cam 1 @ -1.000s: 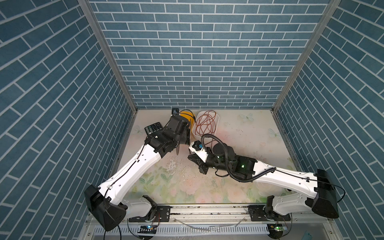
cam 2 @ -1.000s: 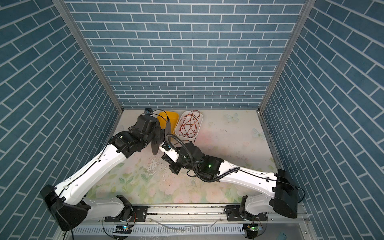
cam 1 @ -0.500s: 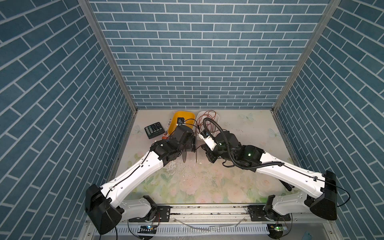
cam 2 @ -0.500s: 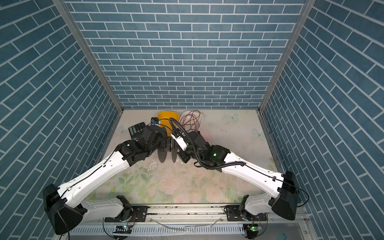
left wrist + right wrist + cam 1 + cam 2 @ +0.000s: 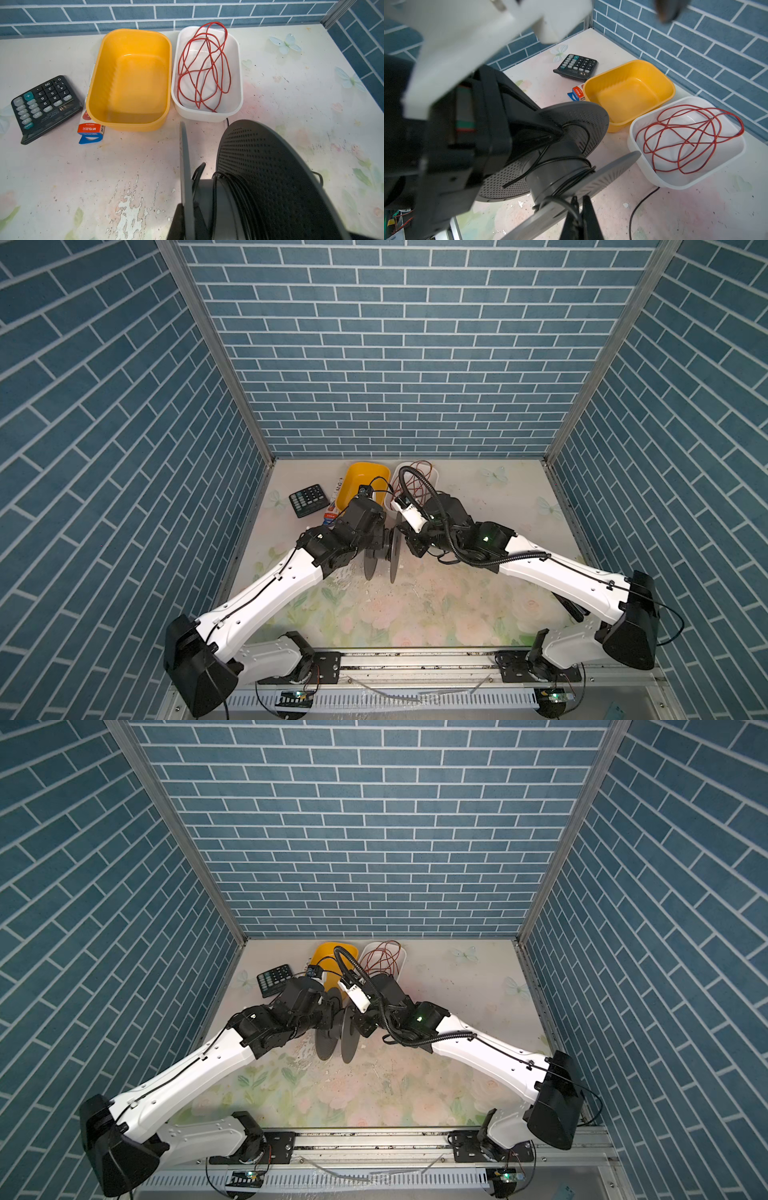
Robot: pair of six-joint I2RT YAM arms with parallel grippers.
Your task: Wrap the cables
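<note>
Surroundings, left wrist view: the yellow tub [image 5: 133,83] is empty and sits side by side with the white tub [image 5: 240,89]. A loose red-brown wire [image 5: 207,44] is heaped in the white one. The calculator [image 5: 44,104] lies on the yellow tub's far side. A small red-and-blue box [image 5: 91,131] sits between them, partly tucked under the yellow rim. The flowered table [image 5: 62,176] is scuffed and its print is flaking.

In both top views the grey spool [image 5: 392,564] has its flanges upright. It sits between the two wrists, near the tubs on the side toward the arm bases.

Left gripper [image 5: 184,223]: jaws narrow, clamped on the flange seen edge-on.
Right gripper [image 5: 580,220]: jaws nearly together on the black cord, beside the other flange's rim. A cord loop passes right at the fingertips.

Black cord [image 5: 236,187]: several turns on the hub, bunched against the perforated flange. The rest trails over the table beside the white tub.

Obstructions: in the top views the right arm's ribbed hose [image 5: 428,486] arcs across the white tub. The wrists cover the hub and both sets of fingertips. In the right wrist view the left arm's white shell and black wrist are out of focus and fill nearly half the frame. The left wrist frame cuts off the spool.
</note>
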